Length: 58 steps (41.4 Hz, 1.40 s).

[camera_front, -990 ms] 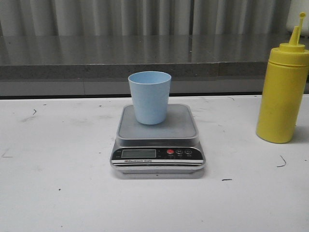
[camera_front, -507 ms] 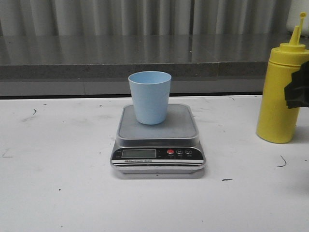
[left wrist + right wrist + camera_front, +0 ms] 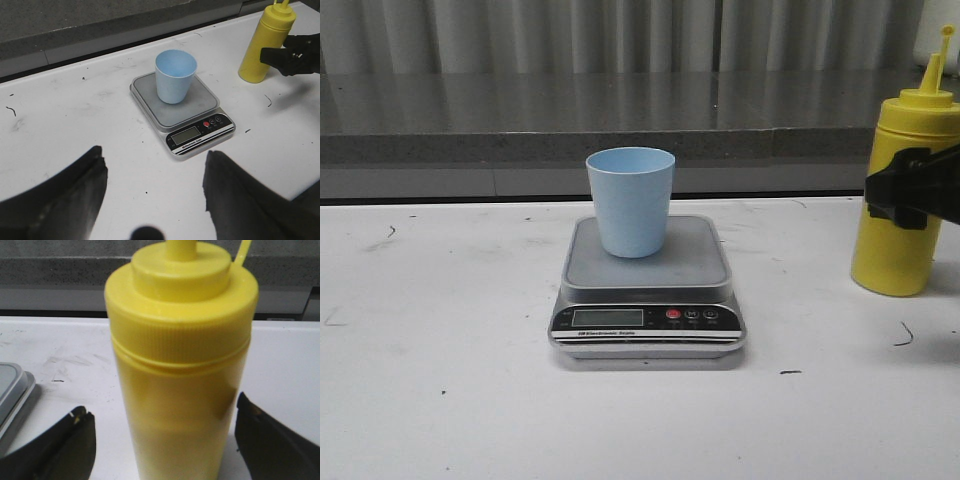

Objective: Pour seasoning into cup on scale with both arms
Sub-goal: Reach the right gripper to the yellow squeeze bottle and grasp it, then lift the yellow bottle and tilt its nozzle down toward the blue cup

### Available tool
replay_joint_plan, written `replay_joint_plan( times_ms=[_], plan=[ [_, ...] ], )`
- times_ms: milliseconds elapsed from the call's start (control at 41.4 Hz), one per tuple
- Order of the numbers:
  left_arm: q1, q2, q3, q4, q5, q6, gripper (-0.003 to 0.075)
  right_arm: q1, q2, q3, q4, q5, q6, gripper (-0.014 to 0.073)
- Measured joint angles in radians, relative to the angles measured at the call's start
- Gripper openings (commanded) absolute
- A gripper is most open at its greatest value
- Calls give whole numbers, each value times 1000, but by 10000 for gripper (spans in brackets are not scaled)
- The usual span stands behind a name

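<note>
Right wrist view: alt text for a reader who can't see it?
A yellow squeeze bottle stands upright on the white table, filling the frame between the two open fingers of the right pincer, which do not touch it. The corner of a silver scale shows at one edge.

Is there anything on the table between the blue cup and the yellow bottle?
Only the scale under the cup, then bare white table up to the yellow bottle. The front view shows this best.
</note>
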Motion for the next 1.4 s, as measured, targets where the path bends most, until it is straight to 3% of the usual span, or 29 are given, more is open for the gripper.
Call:
replay_joint_plan(
  times_ms=[435, 531, 652, 821, 1135, 1400],
  plan=[
    [0, 0, 0, 0, 0, 0, 421, 0, 241, -175, 26, -73, 0, 590],
    [0, 0, 0, 0, 0, 0, 421, 0, 275, -189, 28, -75, 0, 505],
    [0, 0, 0, 0, 0, 0, 421, -2, 287, -193, 32, -78, 0, 337],
    [0, 0, 0, 0, 0, 0, 421, -2, 272, -193, 28, -49, -2, 314],
    [0, 0, 0, 0, 0, 0, 421, -6, 4, -201, -145, 281, -92, 313],
    [0, 0, 0, 0, 0, 0, 421, 42, -194, -389, -378, 796, -138, 313]
  ],
)
